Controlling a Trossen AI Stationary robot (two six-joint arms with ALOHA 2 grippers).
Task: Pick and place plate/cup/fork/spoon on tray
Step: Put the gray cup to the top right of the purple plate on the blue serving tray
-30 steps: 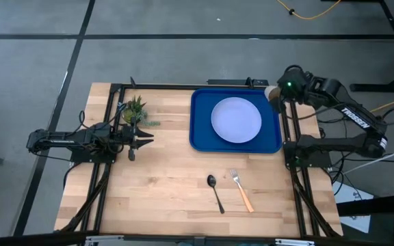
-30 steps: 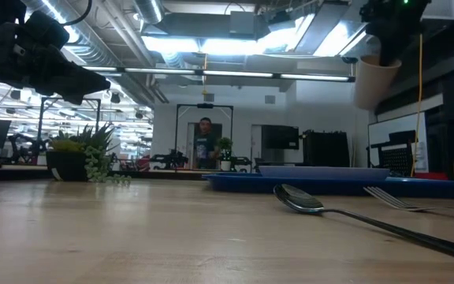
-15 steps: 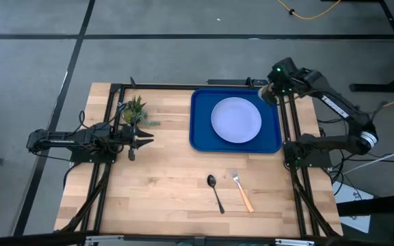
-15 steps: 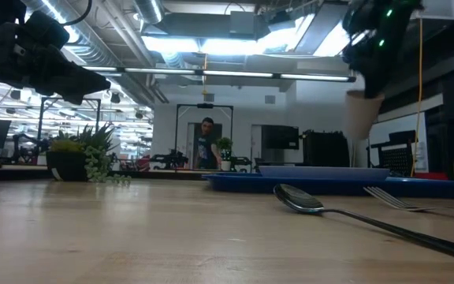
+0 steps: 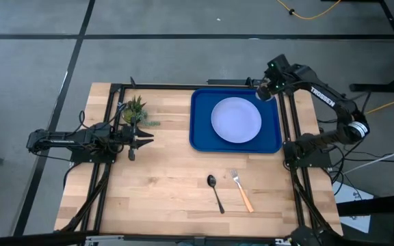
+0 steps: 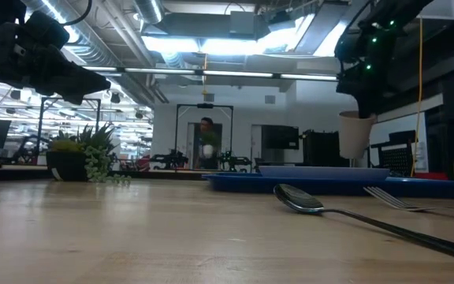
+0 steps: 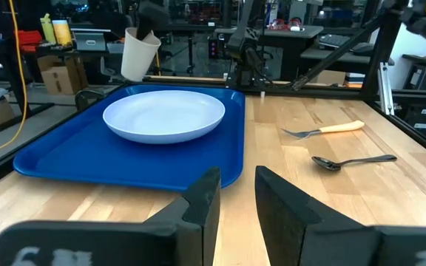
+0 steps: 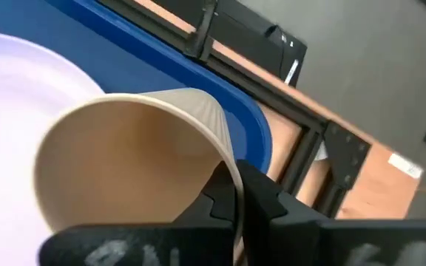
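Two dark fingers [image 8: 231,203] of the right gripper [image 5: 268,87] pinch the rim of the cup [image 8: 135,174], one inside the wall and one outside, so the pincer is clamped on it. In the high view the cup [image 5: 265,94] hangs over the tray's [image 5: 200,140] far right corner, just beside the plate [image 5: 236,119], which lies flat inside the tray. The low view shows the cup [image 6: 353,136] upright and a little above the tray [image 6: 235,182]. On bare wood nearer the table's front edge lie the spoon [image 5: 215,192] and the fork [image 5: 242,190], side by side and close together, well apart from the tray. Far to the left, the left gripper [image 5: 146,137] waits beside a small potted plant [image 5: 134,109], its jaws a little apart and holding nothing.
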